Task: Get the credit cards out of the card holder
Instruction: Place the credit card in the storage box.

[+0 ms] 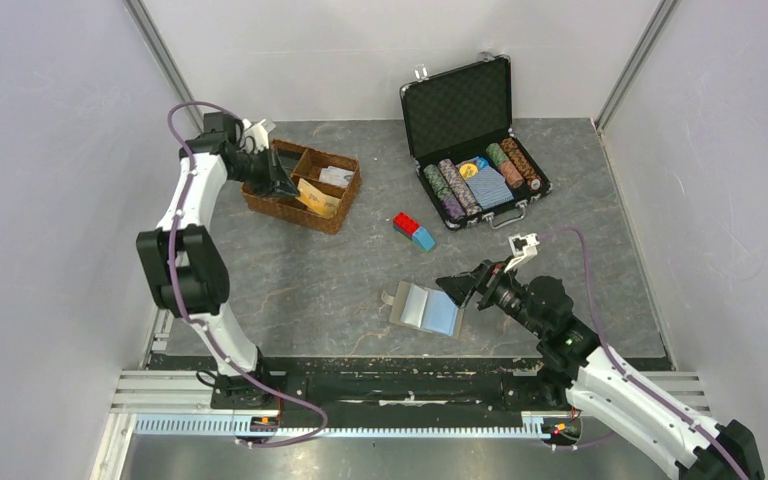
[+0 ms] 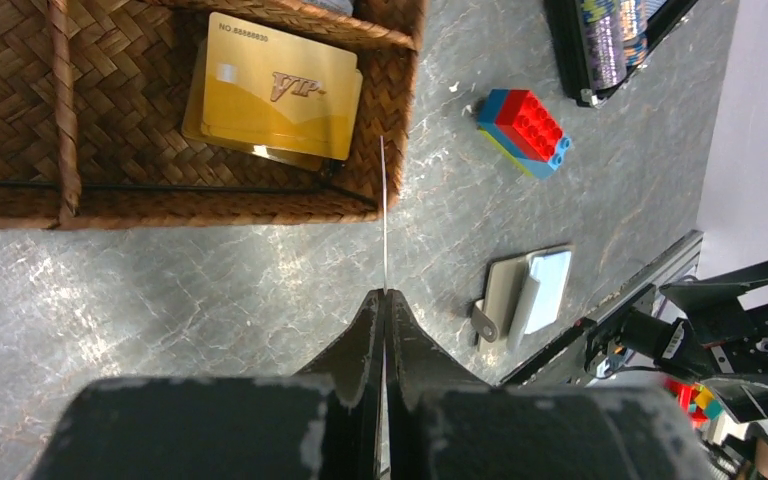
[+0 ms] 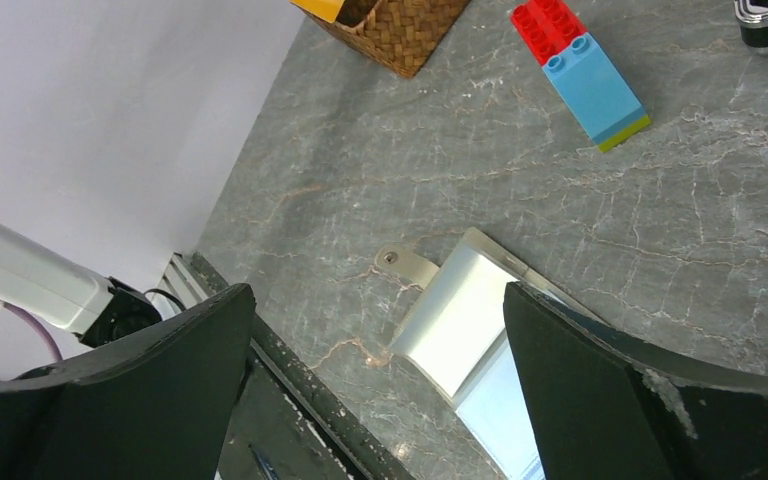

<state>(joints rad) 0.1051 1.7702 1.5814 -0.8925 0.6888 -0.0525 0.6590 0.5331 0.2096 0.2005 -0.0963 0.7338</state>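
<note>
Pinching left gripper (image 2: 384,300): card (image 2: 383,215) held edge-on, crossing tray (image 2: 160,205) corner wall.
Right gripper (image 3: 376,300): spread wide, over holder (image 3: 457,318) near table (image 3: 560,200) edge.

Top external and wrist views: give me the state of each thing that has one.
card holder, open, lying flat
light blue card, in the open card holder
chip case, lid up
wicker tray, holds gold cards
left gripper, shut on a thin card seen edge-on
right gripper, open above the card holder
</note>
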